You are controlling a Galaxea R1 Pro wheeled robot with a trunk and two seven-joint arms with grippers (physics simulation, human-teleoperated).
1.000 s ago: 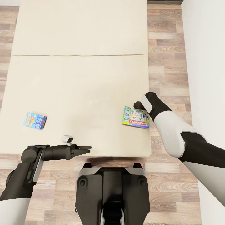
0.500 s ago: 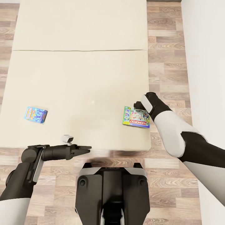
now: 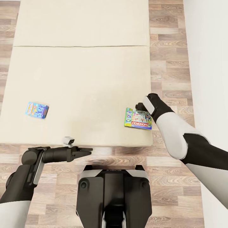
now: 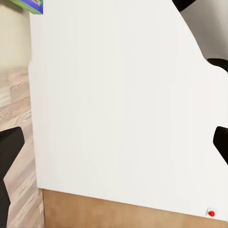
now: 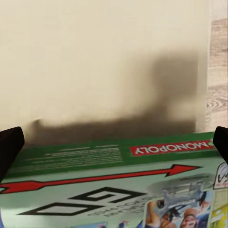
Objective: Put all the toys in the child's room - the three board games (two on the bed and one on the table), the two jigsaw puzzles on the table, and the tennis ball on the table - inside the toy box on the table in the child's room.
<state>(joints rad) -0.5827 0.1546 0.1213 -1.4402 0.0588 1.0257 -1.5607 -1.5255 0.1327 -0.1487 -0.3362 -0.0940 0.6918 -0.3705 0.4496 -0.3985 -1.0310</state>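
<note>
The Monopoly board game (image 3: 138,118) hangs over the right edge of the beige bed (image 3: 82,79), with my right gripper (image 3: 139,108) shut on its far side. In the right wrist view the box (image 5: 118,190) spans the gap between the two black fingertips (image 5: 9,147) and casts a shadow on the mattress below. A much smaller blue board game (image 3: 37,110) lies flat near the bed's left edge. My left gripper (image 3: 86,151) hovers open over the floor just off the bed's near edge, holding nothing. The toy box, table, puzzles and tennis ball are out of view.
A white wall (image 3: 209,63) runs along the right, leaving a narrow strip of wood-plank floor (image 3: 167,63) beside the bed. My dark base (image 3: 112,193) stands on the floor just short of the bed's near edge.
The view has drawn back from the bed: its near edge and the blue game have slid up the picture. The Monopoly box has stayed put at my right gripper. Both arms keep their pose.
</note>
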